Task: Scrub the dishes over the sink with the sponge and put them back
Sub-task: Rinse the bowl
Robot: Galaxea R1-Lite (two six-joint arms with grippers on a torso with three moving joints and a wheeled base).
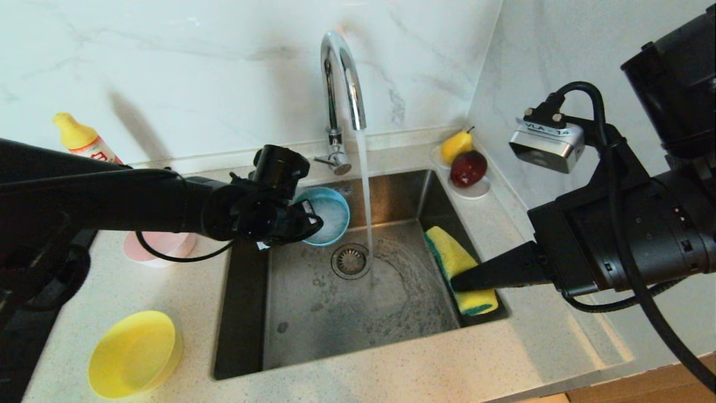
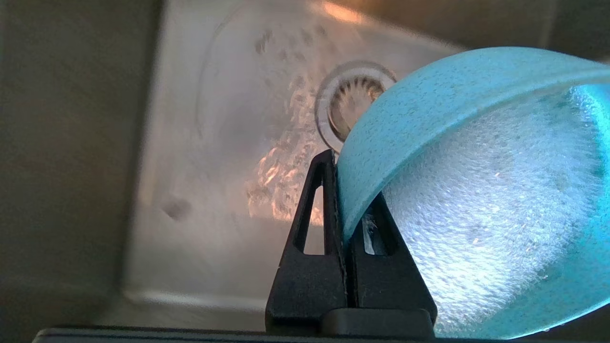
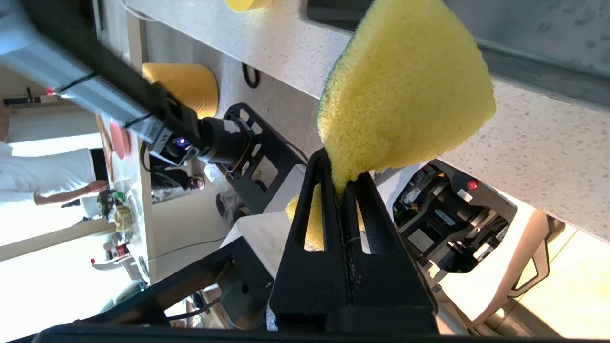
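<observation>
- Water runs from the tap [image 1: 342, 84] into the sink [image 1: 358, 313], landing just beside the drain [image 1: 351, 261]; I read this as the rinse-and-scrub stage for the blue bowl [image 1: 329, 215].
- My left gripper [image 2: 342, 190] is pinched tight on the blue bowl's rim, one finger inside and one outside. The bowl hangs over the back left part of the basin, roughly upright with its opening facing up, holding sudsy water. Its inside looks coated in foam in the left wrist view.
- My right gripper [image 3: 340, 183] is clamped on one end of the sponge [image 1: 460, 268], squeezing the foam thin there so most of it sticks out free to scrub with. It hangs over the sink's right side, well apart from the bowl.
- Pink bowl [image 1: 161, 246] sits on the counter left of the sink, partly behind my left arm. The yellow bowl [image 1: 134, 354] rests on the near left counter. Whether either has been scrubbed I cannot tell.
- Fruit on a white saucer [image 1: 474, 191] and a yellow-capped bottle [image 1: 84, 140] sit at the back, out of the working path.
- Next, as I judge it, bowl and sponge need to meet under or near the stream.
</observation>
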